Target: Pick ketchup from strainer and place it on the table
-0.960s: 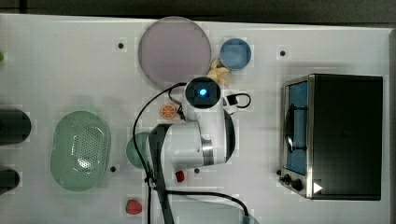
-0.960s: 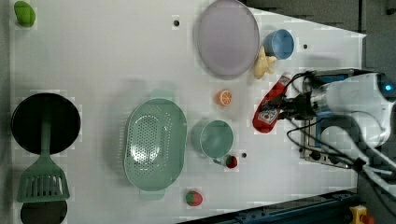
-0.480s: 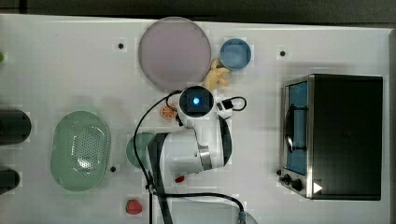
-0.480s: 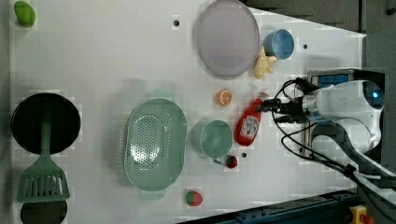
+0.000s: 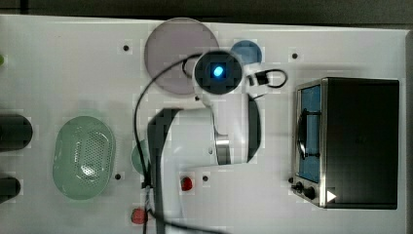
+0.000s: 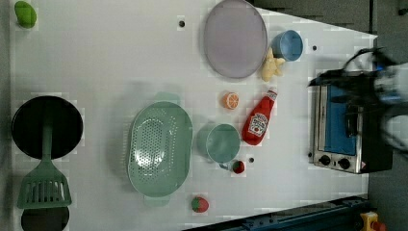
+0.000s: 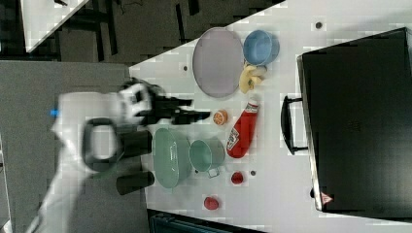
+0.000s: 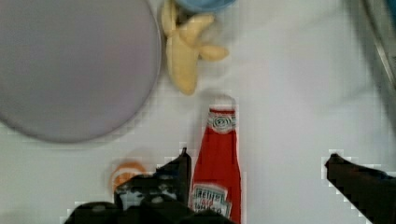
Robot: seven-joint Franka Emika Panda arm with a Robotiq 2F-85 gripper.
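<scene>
Hand (image 8: 257, 161) risen, open; ketchup (image 6: 259, 120) flat on table (image 6: 106, 57).

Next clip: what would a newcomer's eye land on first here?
Probably the red ketchup, lying flat on the white table in the left view, between the green cup and the toaster oven. The mint strainer to the left view's left holds nothing. In the wrist view the tool hangs open above the bottle, not gripping it.

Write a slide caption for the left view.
Ketchup lies on the table beside the green cup; strainer empty.
</scene>
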